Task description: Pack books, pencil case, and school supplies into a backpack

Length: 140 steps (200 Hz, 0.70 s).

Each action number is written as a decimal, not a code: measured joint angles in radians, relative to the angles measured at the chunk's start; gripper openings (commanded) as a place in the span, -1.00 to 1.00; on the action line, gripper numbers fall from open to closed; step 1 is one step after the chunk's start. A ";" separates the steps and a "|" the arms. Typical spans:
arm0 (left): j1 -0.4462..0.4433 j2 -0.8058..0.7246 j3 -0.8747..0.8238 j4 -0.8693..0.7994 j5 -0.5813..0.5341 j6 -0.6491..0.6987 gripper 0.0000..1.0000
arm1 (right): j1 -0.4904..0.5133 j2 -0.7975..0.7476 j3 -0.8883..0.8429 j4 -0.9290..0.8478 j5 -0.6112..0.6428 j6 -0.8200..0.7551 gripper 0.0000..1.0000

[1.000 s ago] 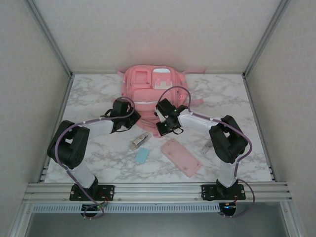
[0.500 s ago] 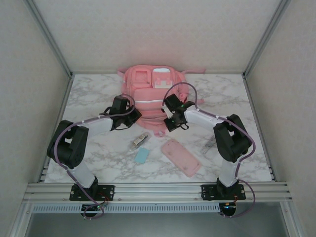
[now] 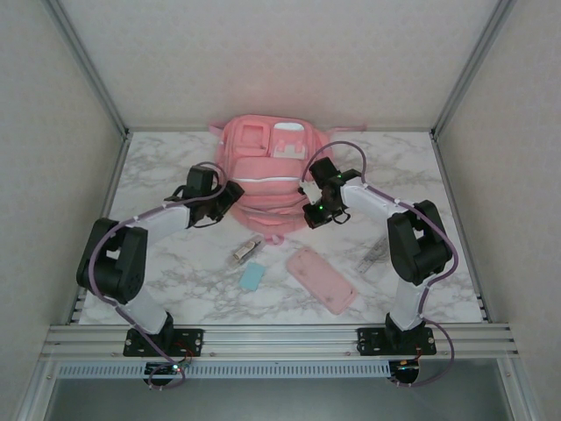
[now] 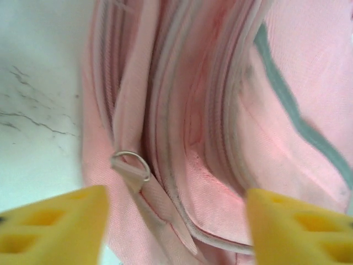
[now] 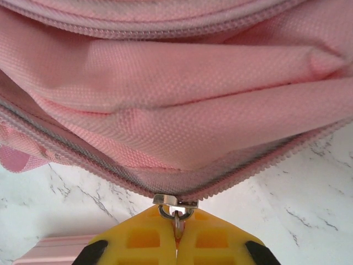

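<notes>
The large pink backpack lies at the back middle of the table, and its fabric and zip lines fill much of the left wrist view. My right gripper is at the backpack's near right edge. It is shut on the metal zipper pull. My left gripper stands open at the backpack's left edge; between its fingers are the pink fabric folds and a metal ring. The pink pencil case, light-blue block, silvery stubby item and transparent strip lie on the table. The books are out of view.
The marble table is boxed in by metal frame posts and pale walls. The loose supplies sit between the two arm bases, in front of the backpack. A corner of the pencil case lies just below the right gripper.
My right gripper has slid to the right along the backpack's near edge with the zipper pull. My left gripper has shifted back and left onto the backpack's left side.
</notes>
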 measured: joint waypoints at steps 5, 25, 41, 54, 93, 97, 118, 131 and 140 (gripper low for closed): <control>-0.003 -0.016 0.000 -0.002 -0.008 -0.007 0.71 | 0.000 0.000 0.000 0.000 0.000 0.000 -1.00; -0.038 -0.084 0.000 -0.007 -0.035 -0.053 0.77 | 0.000 0.000 0.002 -0.003 0.001 -0.003 -1.00; -0.088 -0.123 -0.002 -0.002 -0.051 -0.107 0.77 | 0.000 0.000 0.004 -0.006 0.003 -0.006 -1.00; -0.128 -0.133 -0.009 0.018 -0.057 -0.159 0.75 | 0.001 0.000 0.005 -0.007 0.003 -0.007 -1.00; -0.215 -0.093 -0.035 0.056 -0.092 -0.286 0.58 | 0.003 0.000 0.005 -0.006 0.004 -0.007 -1.00; -0.220 -0.085 -0.034 0.060 -0.095 -0.288 0.55 | 0.003 0.000 0.005 -0.006 0.004 -0.007 -1.00; -0.240 -0.024 -0.023 0.084 -0.103 -0.325 0.36 | 0.003 0.000 0.005 -0.005 0.007 -0.007 -1.00; -0.247 0.023 -0.008 0.098 -0.110 -0.342 0.09 | 0.005 0.000 0.005 -0.004 0.010 -0.007 -1.00; -0.249 0.057 0.001 0.106 -0.119 -0.363 -0.18 | 0.005 0.000 0.005 -0.004 0.011 -0.009 -1.00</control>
